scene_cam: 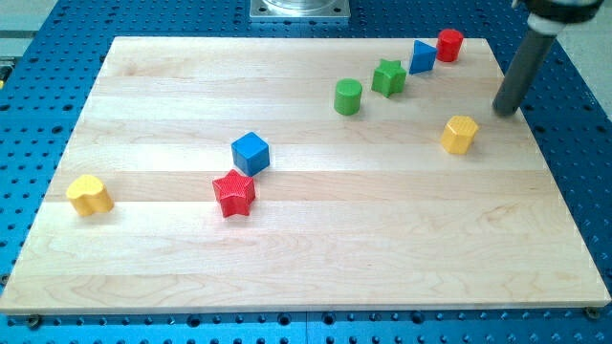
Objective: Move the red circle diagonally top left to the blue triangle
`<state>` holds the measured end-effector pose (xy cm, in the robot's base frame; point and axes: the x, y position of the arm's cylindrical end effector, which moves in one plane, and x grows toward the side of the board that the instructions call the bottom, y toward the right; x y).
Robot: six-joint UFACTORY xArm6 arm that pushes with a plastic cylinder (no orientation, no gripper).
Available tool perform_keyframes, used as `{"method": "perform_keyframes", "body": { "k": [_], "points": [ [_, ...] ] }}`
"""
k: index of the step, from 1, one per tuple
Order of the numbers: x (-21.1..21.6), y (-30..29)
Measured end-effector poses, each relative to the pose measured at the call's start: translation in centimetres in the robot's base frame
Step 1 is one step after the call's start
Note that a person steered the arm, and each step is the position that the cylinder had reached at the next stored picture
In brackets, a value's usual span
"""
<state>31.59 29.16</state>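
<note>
Red circle at upper right of bench, touching blue triangle on its left. My tip lower right of both, near yellow hexagon. No fingers here, only a rod.

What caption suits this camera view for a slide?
My tip moves right of the yellow block, below the red circle touching the blue triangle.

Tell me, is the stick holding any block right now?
No, nothing is held. My tip touches no block; it stands apart from the yellow block, toward the view's right and slightly up.
</note>
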Motion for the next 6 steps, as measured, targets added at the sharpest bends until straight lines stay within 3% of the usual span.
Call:
{"method": "perform_keyframes", "body": {
  "k": [1, 3, 4, 5, 6],
  "points": [
    [-8.0, -0.1],
    [-8.6, -11.5],
    [-11.5, -10.9],
    [-11.6, -16.5],
    [-8.0, -20.8]
  ]
}}
